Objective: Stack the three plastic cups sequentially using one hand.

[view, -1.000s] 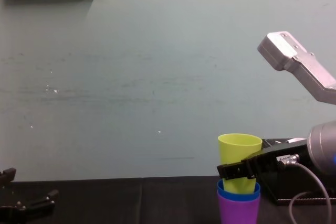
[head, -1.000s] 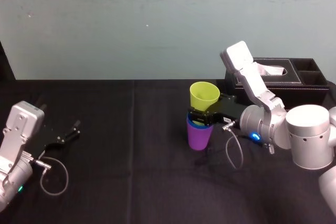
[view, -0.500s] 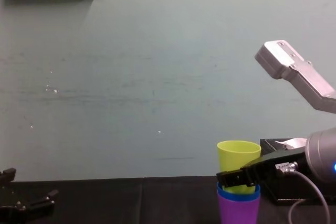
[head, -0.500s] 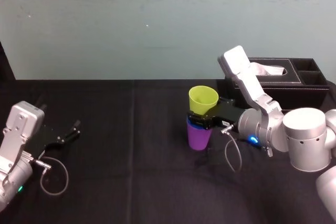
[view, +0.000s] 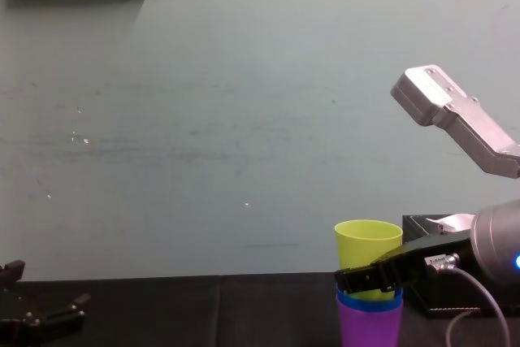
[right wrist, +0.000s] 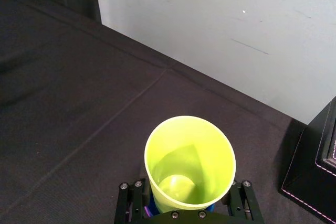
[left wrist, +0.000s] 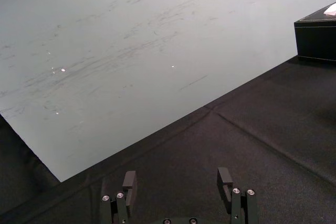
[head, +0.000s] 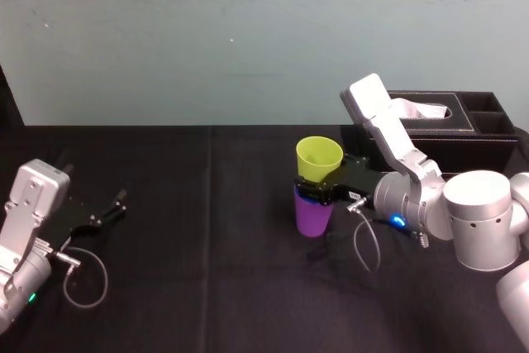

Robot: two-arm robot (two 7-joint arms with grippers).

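The yellow-green cup (head: pixel 319 157) stands upright, clamped in my right tool (head: pixel 318 190). Its base is sunk into the blue cup (view: pixel 370 299), which nests in the purple cup (head: pixel 313 214) on the desk (head: pixel 207 270) straight below the tool. Their axes look aligned, so I judge letting go should suffice. The right arm reaches in level; the left tool (head: pixel 103 212) lies spread wide, well apart.

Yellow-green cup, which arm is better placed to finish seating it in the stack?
Right: the right gripper is shut on the yellow-green cup, partly inside the blue cup over the purple cup. The left gripper sits open, far left.
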